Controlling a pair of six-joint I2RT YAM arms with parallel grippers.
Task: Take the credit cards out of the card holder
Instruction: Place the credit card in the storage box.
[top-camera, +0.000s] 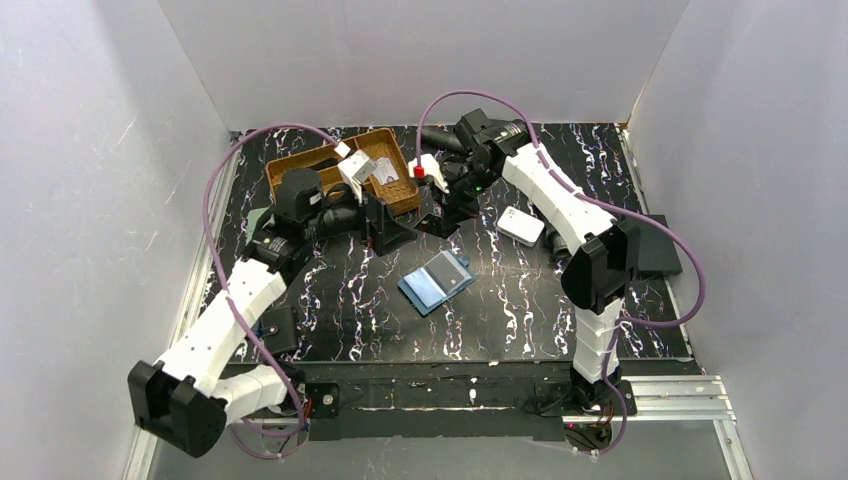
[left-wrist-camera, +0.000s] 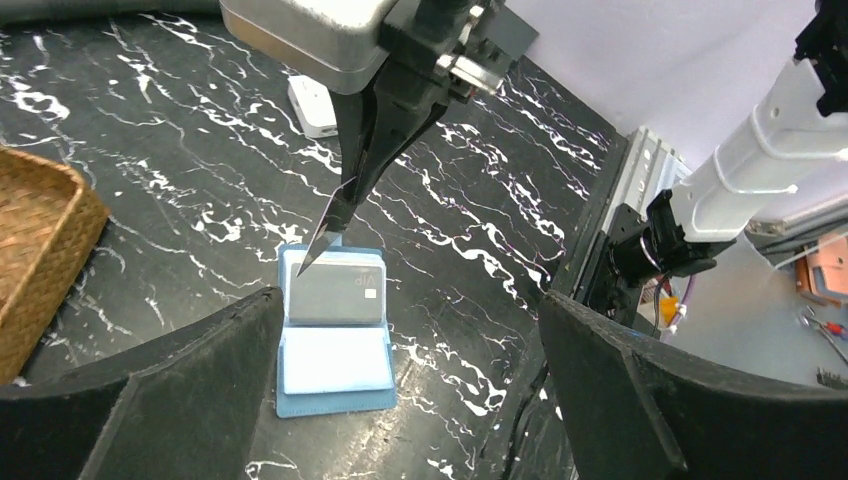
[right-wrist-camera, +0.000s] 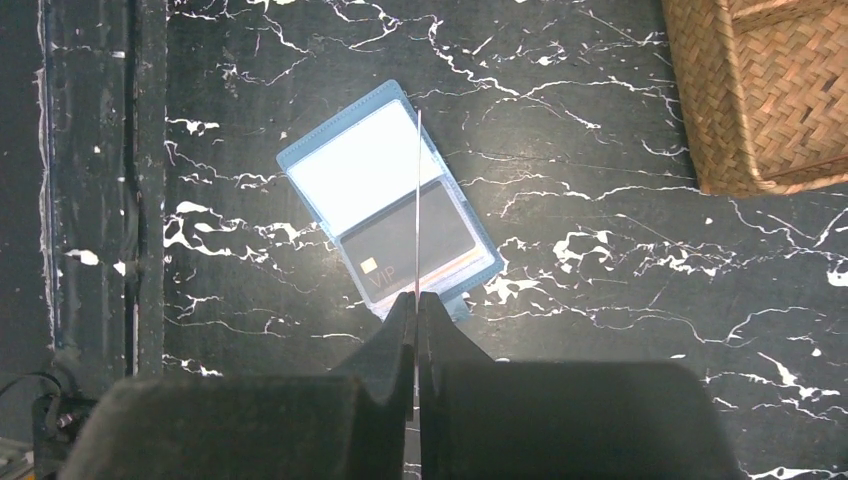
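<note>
The teal card holder (top-camera: 437, 282) lies open flat on the black marbled table. One half shows a dark grey credit card marked VIP (right-wrist-camera: 445, 235), the other half a pale whitish card face (right-wrist-camera: 350, 170). My right gripper (right-wrist-camera: 417, 310) hangs above the card holder (right-wrist-camera: 490, 265), shut on a thin credit card (right-wrist-camera: 417, 200) that I see edge-on. In the left wrist view that held card (left-wrist-camera: 335, 215) points down over the card holder (left-wrist-camera: 335, 395). My left gripper (left-wrist-camera: 410, 400) stands open and empty, beside and above the holder.
A wicker basket (top-camera: 340, 165) with items stands at the back left. A white rounded box (top-camera: 520, 225) lies right of the right gripper. A dark wallet (top-camera: 278, 330) sits near the left arm, and a black flat object (top-camera: 655, 245) lies at the right edge.
</note>
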